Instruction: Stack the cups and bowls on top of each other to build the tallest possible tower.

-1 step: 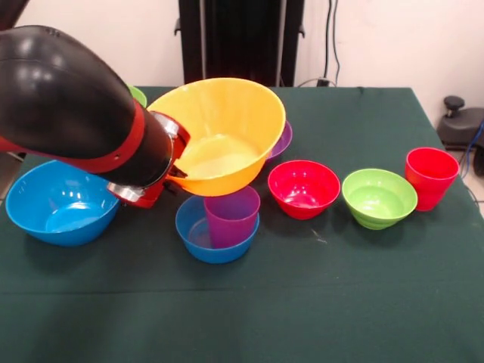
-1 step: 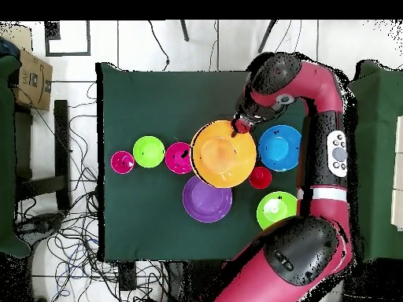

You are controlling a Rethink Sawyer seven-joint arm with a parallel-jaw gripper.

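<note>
The large yellow bowl (image 1: 227, 128) hangs tilted in the air, and my gripper (image 1: 179, 172) is shut on its rim at the left. Right below it a purple cup (image 1: 231, 215) stands upright inside the small blue bowl (image 1: 198, 236). From above, the yellow bowl (image 2: 223, 153) covers both of them, with the gripper (image 2: 238, 126) at its upper right rim. A small red-pink bowl (image 1: 303, 187), a small lime green bowl (image 1: 378, 197) and a red cup (image 1: 430, 176) stand in a row to the right, each alone.
The large blue bowl (image 1: 60, 203) sits beneath my arm at the left. The purple bowl (image 2: 207, 198), the large lime green bowl (image 2: 276, 208) and a second red cup (image 2: 260, 177) stand on the robot's side of the green table (image 1: 340, 302).
</note>
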